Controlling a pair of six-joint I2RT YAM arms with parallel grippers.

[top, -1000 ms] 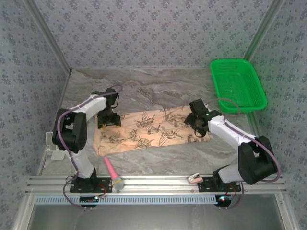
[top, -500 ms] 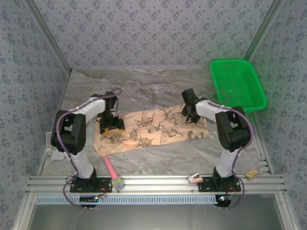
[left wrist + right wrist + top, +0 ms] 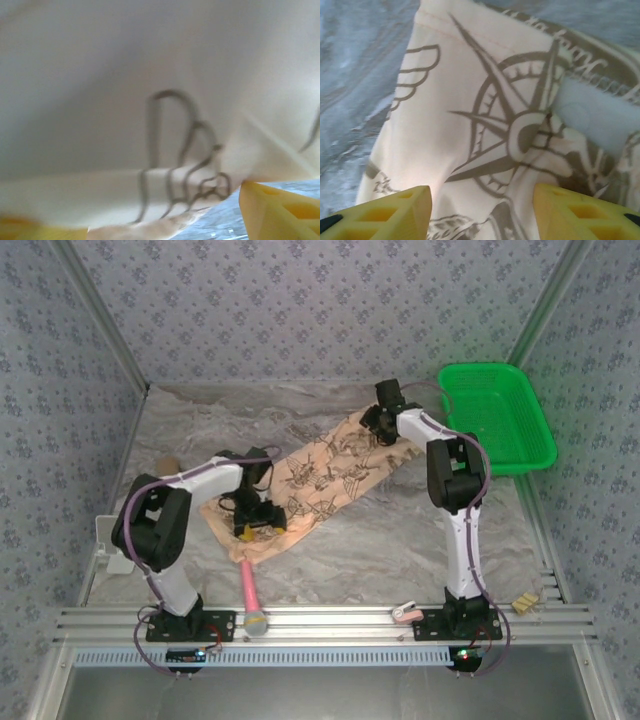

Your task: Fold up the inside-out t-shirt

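Observation:
The inside-out t-shirt (image 3: 325, 475), peach-tan with dark compass prints, lies in a diagonal band from near left to far right on the marbled table. My left gripper (image 3: 260, 528) presses down on its near-left end. In the left wrist view the pale cloth (image 3: 160, 100) hangs blurred and very close, with the yellow fingertips (image 3: 272, 215) wide apart at the bottom corners, so that gripper (image 3: 145, 222) is open. My right gripper (image 3: 381, 423) is on the shirt's far-right end. It (image 3: 480, 215) stands open astride a compass print on the cloth (image 3: 485, 125).
A green plastic basket (image 3: 497, 417) stands at the far right, close to the right gripper. A pink-handled tool (image 3: 248, 590) lies by the shirt's near end, its grey head at the rail. A small tan object (image 3: 165, 466) sits at the left.
The shirt has swung from lying level to a diagonal. The right gripper moved far back and slightly left; the left gripper moved nearer and rightward. The pink tool shifted right.

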